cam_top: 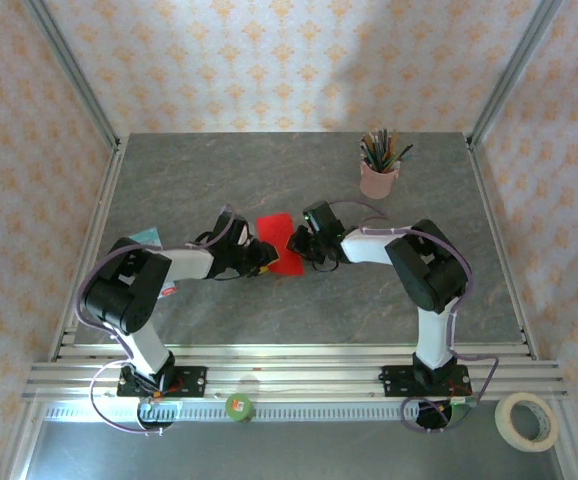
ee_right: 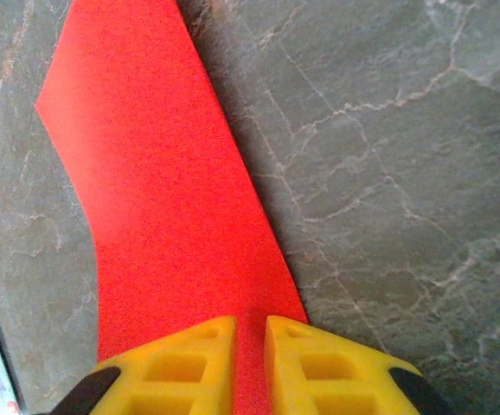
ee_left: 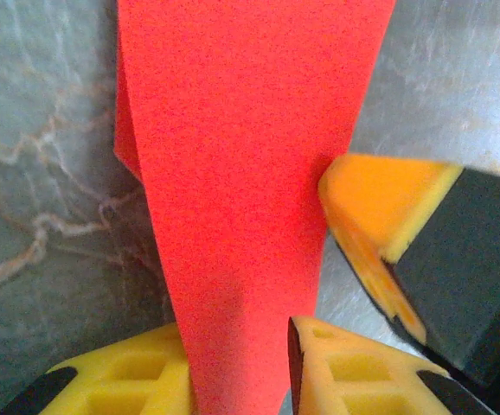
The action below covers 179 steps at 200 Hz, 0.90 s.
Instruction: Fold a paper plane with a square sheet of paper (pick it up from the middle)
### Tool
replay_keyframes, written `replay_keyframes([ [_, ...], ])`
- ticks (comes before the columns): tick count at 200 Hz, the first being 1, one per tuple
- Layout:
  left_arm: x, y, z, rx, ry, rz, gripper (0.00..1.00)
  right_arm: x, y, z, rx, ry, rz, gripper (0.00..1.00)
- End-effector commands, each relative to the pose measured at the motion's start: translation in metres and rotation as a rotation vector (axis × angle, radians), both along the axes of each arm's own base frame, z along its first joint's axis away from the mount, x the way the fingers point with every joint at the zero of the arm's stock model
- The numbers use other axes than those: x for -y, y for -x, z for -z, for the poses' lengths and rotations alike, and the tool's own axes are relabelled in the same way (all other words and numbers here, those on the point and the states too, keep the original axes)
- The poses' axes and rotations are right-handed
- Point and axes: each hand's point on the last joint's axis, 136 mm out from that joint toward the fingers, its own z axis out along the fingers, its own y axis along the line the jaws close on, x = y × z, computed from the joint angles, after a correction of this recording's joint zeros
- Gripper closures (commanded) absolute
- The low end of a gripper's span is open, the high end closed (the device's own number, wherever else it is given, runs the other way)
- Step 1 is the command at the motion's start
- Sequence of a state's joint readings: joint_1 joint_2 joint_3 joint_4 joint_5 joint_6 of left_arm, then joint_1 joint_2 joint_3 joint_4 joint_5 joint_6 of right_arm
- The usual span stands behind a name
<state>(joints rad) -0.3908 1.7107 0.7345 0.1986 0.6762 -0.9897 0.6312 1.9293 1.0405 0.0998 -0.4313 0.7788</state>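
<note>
The square sheet of paper (cam_top: 280, 243) sits mid-table, already folded narrower with one slanted corner (no dart shape yet). The right gripper (ee_right: 250, 337) pinches its end. The left gripper (ee_left: 240, 350) straddles it, and I cannot tell whether it grips. Nose and wing folds look still to come.

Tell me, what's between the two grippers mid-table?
The square sheet of paper, bright red, spans the gap from left gripper to right gripper, seen from the top view.
</note>
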Motion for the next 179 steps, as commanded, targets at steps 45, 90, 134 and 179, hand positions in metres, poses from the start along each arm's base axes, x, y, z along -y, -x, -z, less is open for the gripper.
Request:
replay_keyframes([
  [45, -0.012, -0.017, -0.002, 0.003, 0.078, -0.069, 0.69, 0.022, 0.016, 0.035, -0.091, 0.092, 0.029, 0.83],
  [90, -0.011, -0.015, 0.000, -0.001, 0.085, -0.049, 0.72, 0.021, 0.016, 0.033, -0.086, 0.090, 0.028, 0.82],
  [134, -0.011, -0.013, 0.003, -0.008, 0.082, -0.039, 0.78, 0.019, 0.014, 0.028, -0.078, 0.073, 0.028, 0.80],
  [179, -0.013, -0.011, 0.003, -0.007, 0.069, -0.039, 0.88, 0.005, 0.002, -0.007, 0.021, -0.015, -0.010, 0.73],
])
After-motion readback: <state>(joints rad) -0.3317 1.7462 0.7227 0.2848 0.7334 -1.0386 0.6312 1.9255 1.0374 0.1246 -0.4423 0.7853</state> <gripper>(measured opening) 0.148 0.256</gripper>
